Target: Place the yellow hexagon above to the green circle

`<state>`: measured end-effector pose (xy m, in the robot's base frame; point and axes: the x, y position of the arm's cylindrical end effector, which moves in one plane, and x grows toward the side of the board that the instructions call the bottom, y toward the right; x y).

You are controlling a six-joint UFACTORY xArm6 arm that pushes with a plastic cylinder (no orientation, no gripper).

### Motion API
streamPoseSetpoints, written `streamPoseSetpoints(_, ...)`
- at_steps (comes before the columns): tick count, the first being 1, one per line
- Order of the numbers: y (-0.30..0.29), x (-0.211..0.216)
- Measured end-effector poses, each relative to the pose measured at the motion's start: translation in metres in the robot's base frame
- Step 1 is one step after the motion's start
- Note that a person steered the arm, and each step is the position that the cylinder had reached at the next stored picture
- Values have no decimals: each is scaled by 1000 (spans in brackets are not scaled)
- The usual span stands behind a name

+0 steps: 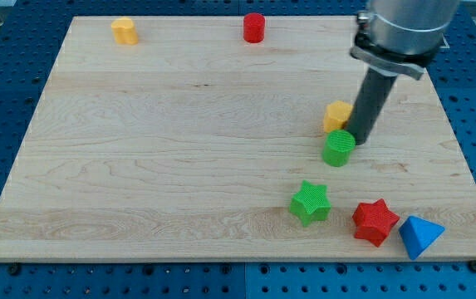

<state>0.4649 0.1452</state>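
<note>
The yellow hexagon [336, 115] lies right of the board's centre, just above the green circle [338, 149] and slightly to its left, almost touching it. My tip [360, 139] is at the yellow hexagon's lower right and right beside the green circle's upper right edge. The dark rod rises from there to the arm at the view's top right.
A second yellow block [124, 31] sits at the top left and a red cylinder [254, 27] at the top centre. A green star [311, 203], a red star [375, 221] and a blue triangle [420, 236] lie along the bottom right. The wooden board [138, 166] rests on a blue pegboard.
</note>
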Motion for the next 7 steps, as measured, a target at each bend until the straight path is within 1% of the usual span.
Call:
streamPoseSetpoints(1,-5,-10)
streamPoseSetpoints(2,6,-12)
streamPoseSetpoints(3,36,-13)
streamPoseSetpoints(4,57,-31)
streamPoseSetpoints(5,58,-49)
streamPoseSetpoints(6,58,-49)
streamPoseSetpoints(7,41,-49)
